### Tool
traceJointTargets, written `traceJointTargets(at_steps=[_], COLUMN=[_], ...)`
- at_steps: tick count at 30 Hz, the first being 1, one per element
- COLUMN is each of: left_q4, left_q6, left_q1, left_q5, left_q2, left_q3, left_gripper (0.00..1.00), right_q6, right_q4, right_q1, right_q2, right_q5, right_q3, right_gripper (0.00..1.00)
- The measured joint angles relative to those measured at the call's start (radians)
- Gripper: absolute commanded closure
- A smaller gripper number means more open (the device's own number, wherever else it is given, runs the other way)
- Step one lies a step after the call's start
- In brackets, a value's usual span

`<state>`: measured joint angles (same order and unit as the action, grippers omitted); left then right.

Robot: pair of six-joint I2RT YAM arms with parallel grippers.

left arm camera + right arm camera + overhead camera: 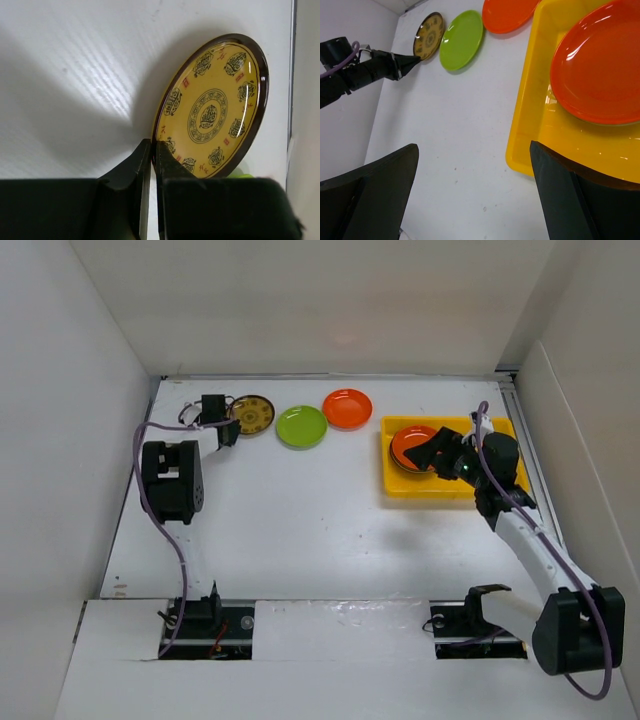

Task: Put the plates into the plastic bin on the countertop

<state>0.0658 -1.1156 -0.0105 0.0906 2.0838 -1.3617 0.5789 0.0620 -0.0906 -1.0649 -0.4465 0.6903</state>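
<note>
A dark plate with a gold pattern (252, 415) lies at the back left of the white countertop (300, 520). My left gripper (228, 426) is shut on its near rim; the left wrist view shows the fingers (152, 143) pinching the edge of the plate (210, 110). A lime green plate (301, 426) and an orange plate (347, 408) lie to its right. The yellow bin (400, 485) holds another orange plate (410, 445). My right gripper (432, 452) hovers open and empty over the bin's left part, also seen in the right wrist view (474, 145). The other plates are also in view.
White walls enclose the countertop on the left, back and right. The bin (530, 130) stands near the right wall. The lime plate (461, 39) sits between the gold plate (429, 34) and the loose orange plate (507, 15).
</note>
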Motion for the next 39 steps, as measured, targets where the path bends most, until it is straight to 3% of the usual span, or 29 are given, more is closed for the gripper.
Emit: traceJointTargets(at_steps=[5, 12, 17, 22, 26, 29, 33, 36, 37, 38, 39], left_q4=[-0.037, -0.111, -0.044, -0.048, -0.082, -0.081, -0.063, -0.047, -0.04, -0.035, -0.029], left_q6=[0.0, 0.08, 0.192, 0.312, 0.384, 0.402, 0.403, 0.402, 0.402, 0.401, 0.401], left_q1=[0.003, -0.117, -0.186, -0.188, -0.289, -0.356, -0.36, -0.356, -0.356, -0.356, -0.356], left_q5=[0.034, 0.143, 0.031, -0.124, -0.175, -0.259, -0.333, -0.377, -0.391, -0.404, -0.414], left_q2=[-0.146, -0.694, -0.945, -0.986, -0.986, -0.986, -0.988, -0.988, -0.988, -0.988, -0.988], left_q3=[0.146, 0.389, 0.446, 0.484, 0.476, 0.469, 0.469, 0.469, 0.469, 0.47, 0.47], left_gripper=[1.0, 1.0, 1.0, 1.0, 1.0, 1.0, 1.0, 1.0, 1.0, 1.0, 1.0], right_q6=[-0.006, -0.053, -0.088, -0.084, -0.083, -0.08, -0.073, -0.066, -0.062, -0.064, -0.051], right_q4=[0.0, 0.019, 0.076, 0.145, 0.176, 0.196, 0.195, 0.196, 0.199, 0.206, 0.215], right_q1=[0.0, -0.099, -0.207, -0.24, -0.284, -0.317, -0.343, -0.346, -0.348, -0.349, -0.35], right_q2=[-0.025, -0.034, -0.105, -0.198, -0.306, -0.386, -0.437, -0.45, -0.452, -0.454, -0.455], right_q5=[-0.062, -0.12, -0.177, -0.212, -0.217, -0.209, -0.153, -0.118, -0.111, -0.11, -0.111], right_q3=[0.0, 0.041, 0.137, 0.22, 0.322, 0.377, 0.381, 0.381, 0.381, 0.381, 0.381], right_gripper=[0.04, 0.04, 0.02, 0.02, 0.02, 0.04, 0.04, 0.18, 0.52, 0.75, 0.91])
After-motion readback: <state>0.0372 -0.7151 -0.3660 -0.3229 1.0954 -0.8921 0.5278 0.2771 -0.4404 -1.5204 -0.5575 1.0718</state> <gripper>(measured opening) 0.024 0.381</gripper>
